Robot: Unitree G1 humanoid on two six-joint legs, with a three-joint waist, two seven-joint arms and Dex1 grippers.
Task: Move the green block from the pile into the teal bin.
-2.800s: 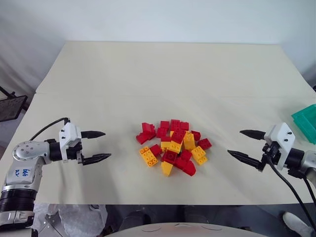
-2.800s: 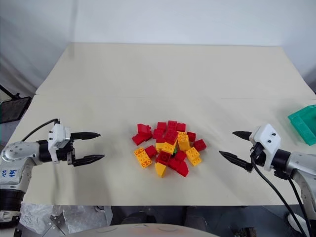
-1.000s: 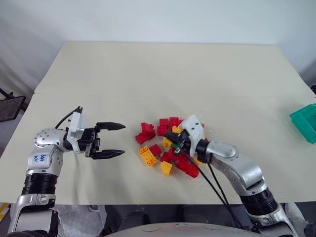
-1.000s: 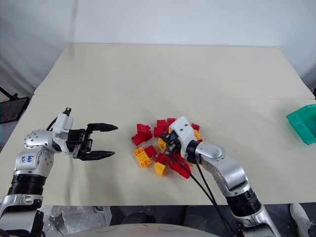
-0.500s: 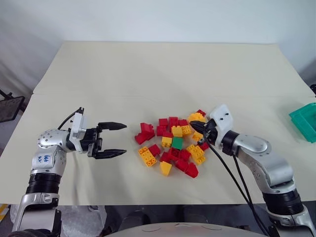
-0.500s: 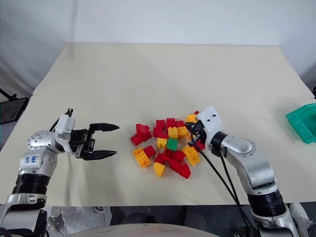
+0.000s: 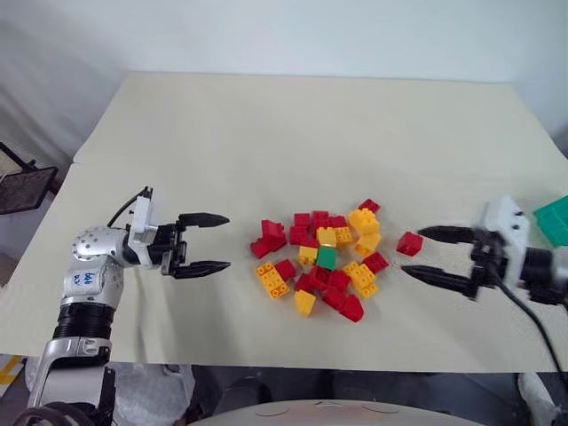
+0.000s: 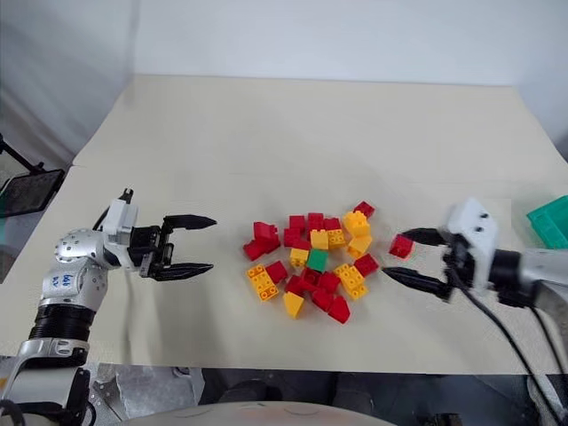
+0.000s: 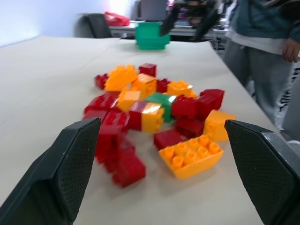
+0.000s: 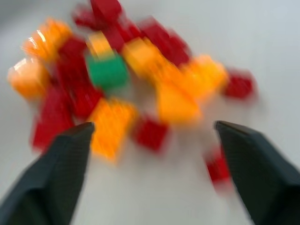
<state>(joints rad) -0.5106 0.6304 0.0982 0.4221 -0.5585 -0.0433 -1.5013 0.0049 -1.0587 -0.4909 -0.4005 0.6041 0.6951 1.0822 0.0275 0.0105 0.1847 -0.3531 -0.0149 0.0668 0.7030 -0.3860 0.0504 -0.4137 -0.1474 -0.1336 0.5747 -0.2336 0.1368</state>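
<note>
Since the earlier frame, the right pincer (image 7: 433, 255) has left the pile (image 7: 324, 263) and now sits to its right, jaws wide and empty. Bricks lie more scattered, exposing the green block (image 7: 327, 258) near the pile's middle on the bench (image 7: 266, 142). One red brick (image 7: 408, 244) lies apart, near the right pincer. The left pincer (image 7: 209, 241) stands wide, empty, left of the pile. The teal bin (image 7: 555, 217) sits at the bench's right edge.

Handwritten blue marking noted on the left arm's grey shell (image 7: 82, 278), at eight o'clock in the head view; characters not legible. Lettering also observed on a person's trouser leg, at the right edge of the left wrist view.
</note>
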